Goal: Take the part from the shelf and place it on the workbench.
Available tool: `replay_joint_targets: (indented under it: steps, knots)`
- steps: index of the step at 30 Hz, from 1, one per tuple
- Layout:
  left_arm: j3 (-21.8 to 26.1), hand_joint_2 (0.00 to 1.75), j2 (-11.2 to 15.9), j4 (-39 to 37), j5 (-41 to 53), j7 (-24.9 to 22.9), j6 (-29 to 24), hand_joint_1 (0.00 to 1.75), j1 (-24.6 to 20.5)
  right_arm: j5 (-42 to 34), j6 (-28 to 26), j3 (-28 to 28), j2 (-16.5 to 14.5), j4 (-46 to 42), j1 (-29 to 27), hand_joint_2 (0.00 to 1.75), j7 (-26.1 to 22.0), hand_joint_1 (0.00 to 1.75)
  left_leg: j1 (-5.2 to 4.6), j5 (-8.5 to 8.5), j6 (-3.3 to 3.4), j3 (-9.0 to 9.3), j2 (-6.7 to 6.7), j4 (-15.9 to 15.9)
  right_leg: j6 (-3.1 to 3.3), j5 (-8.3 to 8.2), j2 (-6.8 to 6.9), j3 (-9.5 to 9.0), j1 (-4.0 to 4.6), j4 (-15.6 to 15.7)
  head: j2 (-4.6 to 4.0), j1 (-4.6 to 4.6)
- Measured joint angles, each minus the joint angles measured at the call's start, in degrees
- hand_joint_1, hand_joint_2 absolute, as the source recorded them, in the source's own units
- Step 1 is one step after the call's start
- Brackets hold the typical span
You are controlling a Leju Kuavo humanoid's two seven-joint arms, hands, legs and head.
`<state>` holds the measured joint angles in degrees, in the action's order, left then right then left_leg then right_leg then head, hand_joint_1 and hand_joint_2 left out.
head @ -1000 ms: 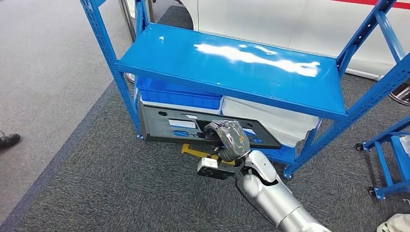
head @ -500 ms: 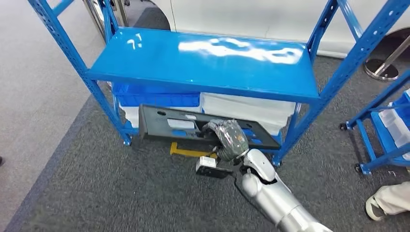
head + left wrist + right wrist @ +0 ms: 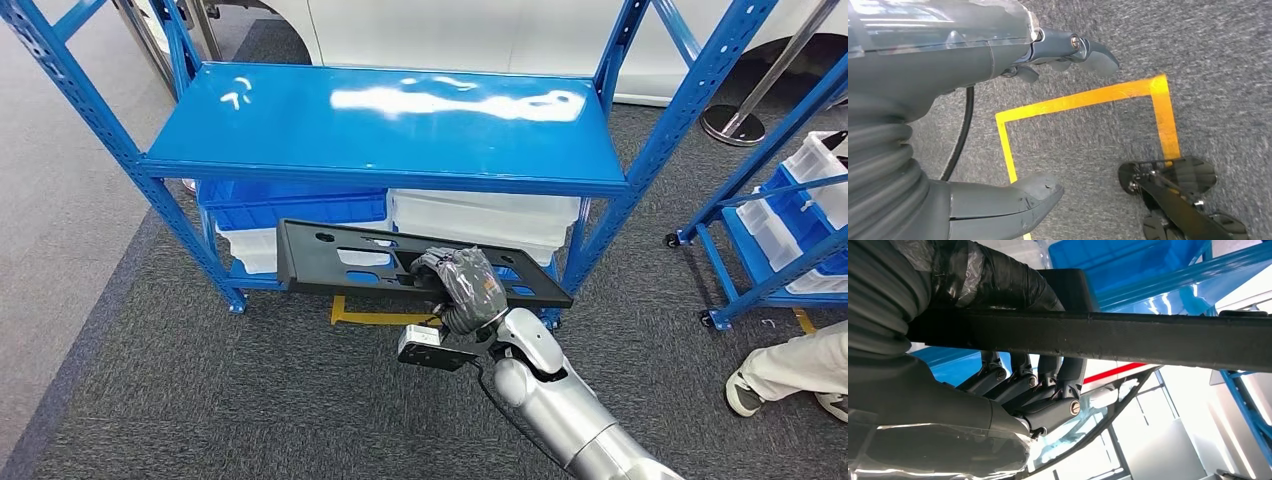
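Right hand (image 3: 468, 283) wrapped in tape, fingers (image 3: 1048, 385) curled over top of part (image 3: 330, 262), thumb under edge: firm grip. Silver right arm (image 3: 560, 400) stretched forward, toward shelf (image 3: 400, 120). Part: long flat black panel with several cut-outs, held level, in front of shelf lower tier, below blue top board. Left hand (image 3: 948, 100) hangs over carpet (image 3: 1223, 60) with yellow tape (image 3: 1083, 100), fingers apart, holding nothing.

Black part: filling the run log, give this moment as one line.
right hand: grips black part | part: in front of blue shelf | left hand: holds nothing, above floor
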<state>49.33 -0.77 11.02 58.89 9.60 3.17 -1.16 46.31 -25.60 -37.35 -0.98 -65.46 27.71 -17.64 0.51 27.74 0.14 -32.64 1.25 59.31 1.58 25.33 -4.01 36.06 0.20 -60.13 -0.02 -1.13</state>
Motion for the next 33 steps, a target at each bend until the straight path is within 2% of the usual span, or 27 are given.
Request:
replay_joint_targets:
  steps: [6, 10, 12, 14, 16, 17, 18, 19, 20, 22, 24, 25, 27, 28, 29, 31, 32, 33]
  knots:
    - [0.03, 1.75, 0.00, 0.00, 0.05, 0.00, 0.01, 0.00, 0.02, 0.01, 0.26, -0.20, 0.00, 0.00, 0.26, 1.75, 0.00, 1.75, -0.01, -0.13, 0.22, -0.25, 0.11, 0.04, -0.54, -0.35, 0.13, -0.04, -0.02, 0.48, 0.00, 0.00]
    - [0.15, 1.75, 0.04, 0.00, 0.16, 0.00, 0.02, 0.00, -0.06, 0.12, 0.45, -0.51, 0.00, 0.00, 0.45, 1.75, -0.05, 1.75, -0.40, -0.21, 0.82, -0.50, 0.11, 0.39, -1.91, -0.72, 0.11, -0.03, -0.48, 0.94, 0.00, -0.02]
    - [0.17, 1.75, 0.01, 0.00, 0.17, 0.00, 0.02, 0.00, -0.12, 0.19, 0.48, -0.63, 0.00, 0.00, 0.47, 1.75, -0.10, 1.75, -0.05, -0.70, 1.38, -0.30, 0.05, -0.36, -2.40, -0.52, 0.44, 0.05, -0.38, 0.77, 0.00, -0.02]
    - [0.19, 1.75, -0.03, 0.00, 0.18, 0.00, 0.02, 0.00, -0.11, 0.20, 0.49, -0.67, 0.00, 0.00, 0.57, 1.75, -0.15, 1.75, 0.32, -1.33, 1.95, 0.01, -0.06, -1.30, -2.69, 1.71, 1.80, 1.20, -0.33, -2.00, 0.00, 0.01]
    - [0.22, 1.75, -0.04, 0.00, 0.22, 0.00, 0.03, 0.00, 0.02, 0.20, 0.52, -0.72, 0.00, 0.01, 0.65, 1.75, -0.17, 1.75, 0.34, -1.60, 2.13, -0.08, -0.07, -1.55, -2.89, 5.56, 3.09, 3.99, -0.65, -8.55, 0.00, 0.03]
    - [0.23, 1.75, -0.04, 0.00, 0.26, 0.00, 0.03, 0.00, 0.11, 0.21, 0.55, -0.75, 0.00, 0.02, 0.60, 1.75, -0.17, 1.75, 0.38, -1.65, 2.08, -0.20, 0.01, -1.51, -3.00, 6.92, 3.31, 5.37, -0.90, -11.77, 0.00, 0.02]
    - [0.24, 1.75, -0.04, 0.00, 0.30, 0.00, 0.03, 0.00, 0.21, 0.21, 0.56, -0.80, 0.00, 0.03, 0.50, 1.75, -0.17, 1.75, 0.45, -1.67, 1.97, -0.31, 0.17, -1.43, -3.13, 7.32, 3.41, 6.07, -1.17, -13.61, 0.00, 0.02]
    - [0.24, 1.75, -0.05, 0.00, 0.33, 0.00, 0.03, 0.00, 0.28, 0.22, 0.57, -0.86, 0.00, 0.03, 0.42, 1.75, -0.17, 1.75, 0.56, -1.66, 1.79, -0.40, 0.42, -1.31, -3.27, 6.65, 3.44, 5.75, -1.44, -13.40, 0.00, 0.02]
    - [0.24, 1.75, -0.05, 0.00, 0.34, 0.00, 0.02, 0.00, 0.31, 0.22, 0.57, -0.90, 0.00, 0.03, 0.38, 1.75, -0.17, 1.75, 0.73, -1.61, 1.54, -0.44, 0.75, -1.15, -3.42, 5.09, 3.37, 4.36, -1.70, -11.06, 0.00, 0.01]
    - [0.25, 1.75, -0.03, 0.00, 0.34, 0.00, 0.02, 0.00, 0.26, 0.22, 0.58, -0.96, 0.01, 0.04, 0.39, 1.75, -0.18, 1.75, 1.03, -1.38, 0.68, -0.65, 1.52, -0.71, -3.75, 2.43, 1.85, 0.28, -2.16, -3.72, 0.00, 0.02]
    - [0.26, 1.75, 0.03, 0.00, 0.35, 0.00, 0.02, 0.00, 0.11, 0.28, 0.61, -1.01, 0.01, 0.05, 0.39, 1.75, -0.16, 1.75, 1.13, -1.38, -0.41, -1.08, 2.31, -0.45, -3.64, 1.95, 0.48, -1.67, -2.14, 0.02, 0.00, 0.00]
    - [0.27, 1.75, 0.04, 0.00, 0.39, 0.00, 0.02, 0.00, 0.07, 0.35, 0.64, -1.05, 0.00, 0.05, 0.35, 1.75, -0.11, 1.75, 1.18, -1.54, -0.93, -1.28, 2.71, -0.52, -3.32, 2.08, 0.42, -1.66, -1.91, 0.06, 0.00, -0.01]
    - [0.31, 1.75, -0.01, 0.00, 0.52, -0.01, 0.08, 0.00, 0.12, 0.52, 0.69, -1.13, -0.06, 0.02, 0.33, 1.75, 0.08, 1.75, 1.42, -1.62, -1.72, -1.46, 3.17, -0.60, -2.37, 1.90, 1.56, -1.66, -1.77, 0.22, 0.00, -0.02]
    - [0.33, 1.75, -0.04, 0.00, 0.61, -0.01, 0.12, 0.00, 0.17, 0.61, 0.70, -1.17, -0.10, 0.00, 0.38, 1.75, 0.19, 1.75, 1.46, -1.09, -1.96, -1.85, 2.65, 0.14, -1.81, 1.80, 2.12, -1.77, -1.77, 0.41, 0.00, -0.04]
    - [0.35, 1.75, -0.05, 0.00, 0.66, -0.01, 0.15, 0.00, 0.17, 0.69, 0.70, -1.19, -0.15, -0.03, 0.44, 1.75, 0.28, 1.75, 1.44, 0.09, -2.11, -2.75, 1.78, 2.03, -1.34, 1.69, 2.74, -1.88, -1.77, 0.64, 0.00, -0.05]
    - [0.39, 1.75, -0.03, 0.00, 0.75, 0.00, 0.16, 0.00, 0.10, 0.87, 0.69, -1.20, -0.16, -0.08, 0.44, 1.75, 0.46, 1.75, 1.31, 3.71, -2.22, -6.03, -0.15, 8.99, -0.66, 1.70, 4.02, -1.96, -1.37, 0.79, 0.00, -0.08]
    - [0.40, 1.75, -0.02, 0.00, 0.79, 0.01, 0.15, 0.00, 0.06, 0.98, 0.68, -1.22, -0.15, -0.09, 0.38, 1.75, 0.54, 1.75, 1.29, 5.23, -2.24, -7.81, -0.56, 12.77, -0.49, 1.75, 4.70, -1.94, -1.10, 0.76, 0.00, -0.07]
    - [0.42, 1.75, -0.01, 0.00, 0.84, 0.01, 0.15, 0.00, 0.08, 1.07, 0.68, -1.25, -0.15, -0.09, 0.32, 1.75, 0.61, 1.75, 1.26, 5.89, -2.19, -8.95, -0.74, 15.25, -0.35, 1.82, 5.36, -1.95, -0.84, 0.73, 0.00, -0.07]
